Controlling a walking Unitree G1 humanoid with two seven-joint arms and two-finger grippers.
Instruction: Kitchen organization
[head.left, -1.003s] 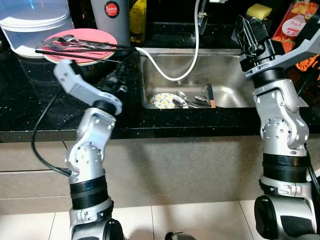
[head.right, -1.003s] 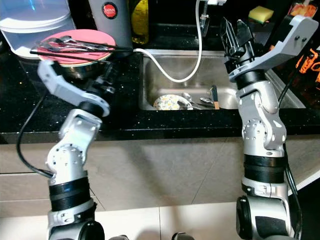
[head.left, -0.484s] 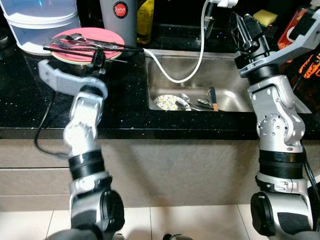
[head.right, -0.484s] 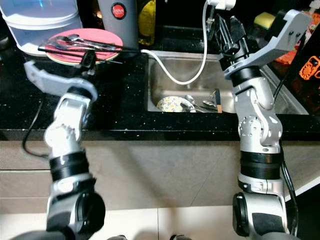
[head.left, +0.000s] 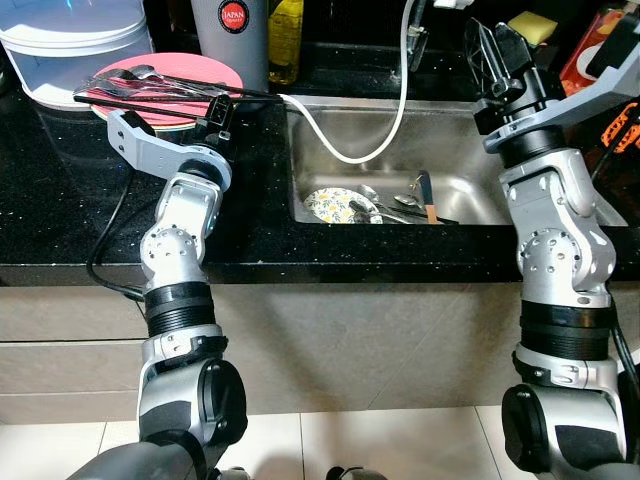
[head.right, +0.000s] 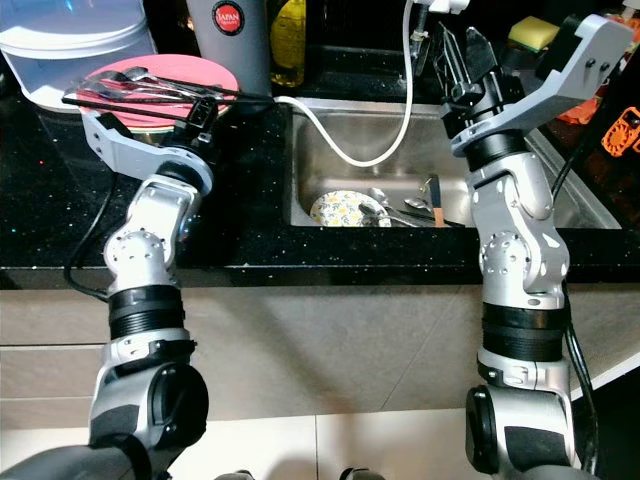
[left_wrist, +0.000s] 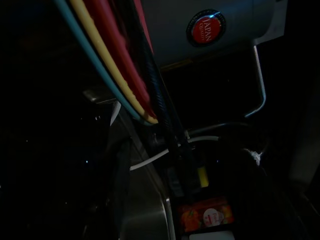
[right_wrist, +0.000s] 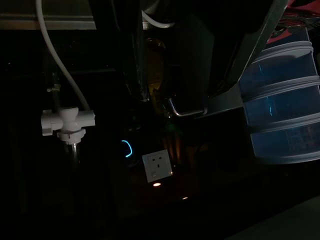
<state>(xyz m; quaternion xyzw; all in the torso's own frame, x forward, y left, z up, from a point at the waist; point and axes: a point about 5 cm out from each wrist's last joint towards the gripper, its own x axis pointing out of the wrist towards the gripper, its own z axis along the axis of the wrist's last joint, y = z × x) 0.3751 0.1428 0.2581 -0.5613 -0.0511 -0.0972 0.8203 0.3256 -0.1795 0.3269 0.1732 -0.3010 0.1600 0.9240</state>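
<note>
We hold our left claw (head.left: 218, 108) low over the black desk (head.left: 60, 200), just beside the pink plate (head.left: 205, 70) stacked with cutlery (head.left: 140, 85); we cannot tell its fingers' state. Our right claw (head.left: 497, 55), spread apart, hangs above the sink (head.left: 460, 150), where a patterned dish (head.left: 335, 203) lies

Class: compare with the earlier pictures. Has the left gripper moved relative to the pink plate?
Yes. The left gripper has moved from the counter in front of the pink plate to the plate's edge nearest the sink.
</note>
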